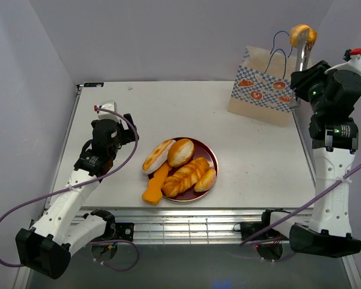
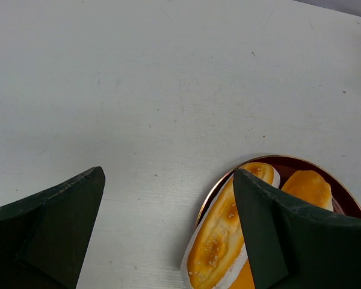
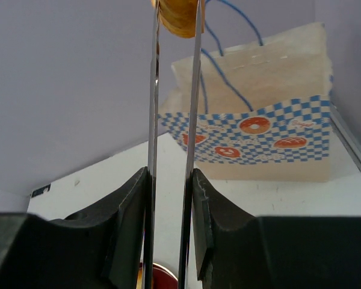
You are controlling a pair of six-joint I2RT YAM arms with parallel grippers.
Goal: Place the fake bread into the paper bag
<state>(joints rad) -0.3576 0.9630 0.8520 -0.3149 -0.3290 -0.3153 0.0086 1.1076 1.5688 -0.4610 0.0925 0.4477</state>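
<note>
the glossy golden round bun (image 1: 302, 35), pinched high at two o'clock in thin metal tongs (image 1: 300, 60) squeezed nearly shut by the right gripper (image 3: 171, 180), is best centred over the cream checkered paper bag (image 1: 262, 90), then lowered before release.

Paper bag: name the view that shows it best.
Top external: the whole bag shows, handles included, standing on the table. Right wrist shows its front closer, left edge behind the tongs. Left wrist shows none of it.
</note>
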